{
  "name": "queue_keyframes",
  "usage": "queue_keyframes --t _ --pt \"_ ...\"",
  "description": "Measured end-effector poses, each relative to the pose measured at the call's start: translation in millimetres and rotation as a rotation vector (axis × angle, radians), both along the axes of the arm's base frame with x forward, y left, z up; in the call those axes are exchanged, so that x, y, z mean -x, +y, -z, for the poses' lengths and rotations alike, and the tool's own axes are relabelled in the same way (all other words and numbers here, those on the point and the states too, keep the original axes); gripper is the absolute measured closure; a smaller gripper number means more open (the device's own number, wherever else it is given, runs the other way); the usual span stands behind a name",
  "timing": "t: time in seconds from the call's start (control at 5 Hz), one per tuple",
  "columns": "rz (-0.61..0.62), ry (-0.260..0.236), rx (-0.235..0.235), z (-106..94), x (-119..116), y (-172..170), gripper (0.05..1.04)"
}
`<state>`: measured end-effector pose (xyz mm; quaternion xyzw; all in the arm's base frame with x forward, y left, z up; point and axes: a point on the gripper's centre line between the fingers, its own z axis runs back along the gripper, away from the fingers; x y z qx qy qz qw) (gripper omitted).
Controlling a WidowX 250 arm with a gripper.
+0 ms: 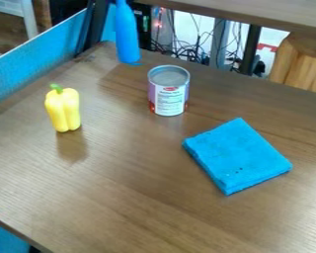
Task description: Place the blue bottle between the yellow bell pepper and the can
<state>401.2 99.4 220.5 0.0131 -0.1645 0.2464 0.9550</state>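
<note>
Field notes, looking down at a slant over the brown wood-grain table (128, 197). The top is carrying a low sheen and fine streaks of grain.

Counting on it: one pepper, one can, one cloth; above it, one bottle shape.

- The glossy yellow bell pepper with a green stem (63, 110) is standing upright at the left of the view, its lobed sides tapering downward; a dull reflection is lying on the wood below it.
- The cylindrical metal can with a white and purple label (168, 92) is standing upright near the upper middle, showing a grey top inside a raised rim, with red on the label.
- The folded bright-blue cloth (238, 156) is lying flat, right of centre, layered into a thick, soft-edged block, a few dark specks marking its nearer part. It is sitting nearer the can than the pepper is, touching neither.
- The smooth blue bottle-shaped object (127, 35) is hanging in the air, above and left of the can in the view.

My gripper: I cannot tell its state, nor how my arm is posing.

Beyond the table, a blue panel (35, 54) is running along the left, dark cables (199, 48) are tangling behind, and a pale wooden piece (301, 64) is standing at the right.
</note>
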Motion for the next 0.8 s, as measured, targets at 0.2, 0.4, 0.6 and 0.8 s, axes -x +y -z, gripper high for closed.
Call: queue_keyframes --t 0.2,0.4,0.6,0.8 --pt "-0.048 0.003 -0.030 6.8 -2 15 0.738" --pt "-0.078 0.027 -0.059 25.1 0 20 0.738" --pt "-0.072 0.058 -0.079 39.0 -1 10 0.738" --pt "-0.071 0.087 -0.073 50.6 -3 8 0.738"
